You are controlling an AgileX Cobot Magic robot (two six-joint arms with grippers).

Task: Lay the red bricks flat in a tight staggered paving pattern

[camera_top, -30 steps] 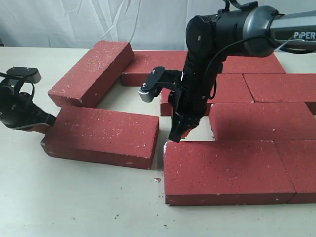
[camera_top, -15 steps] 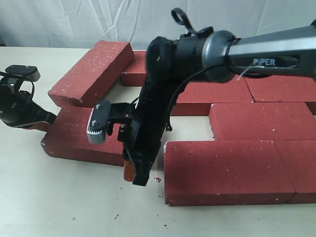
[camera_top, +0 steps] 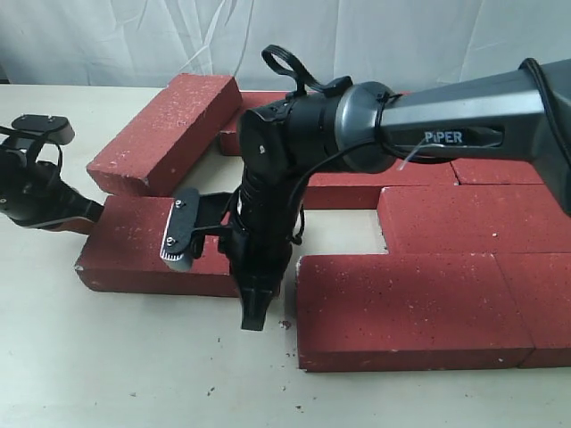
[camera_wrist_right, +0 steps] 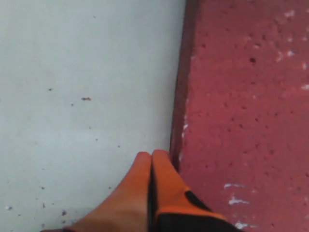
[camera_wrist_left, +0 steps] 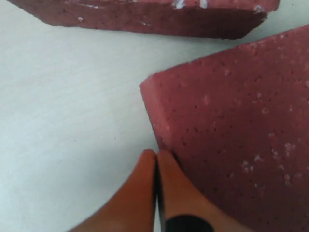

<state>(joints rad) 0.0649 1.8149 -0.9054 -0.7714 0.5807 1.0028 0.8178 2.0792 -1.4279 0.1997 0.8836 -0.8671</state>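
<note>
A loose red brick lies flat at the left, its right end hidden behind my right arm. My right gripper is shut and empty, tip down on the table against that brick's near edge, right gripper. My left gripper is shut and empty, pressed against the loose brick's left corner, left gripper. Another red brick lies at an angle behind. Several red bricks lie flat and close together on the right.
A gap of bare table shows between the loose brick and the laid bricks. Brick crumbs dot the beige table near the front. A white cloth hangs behind.
My right arm has swung from the gap among the laid bricks leftward and forward across the loose brick, coming down at its near right edge. The left arm has stayed put.
</note>
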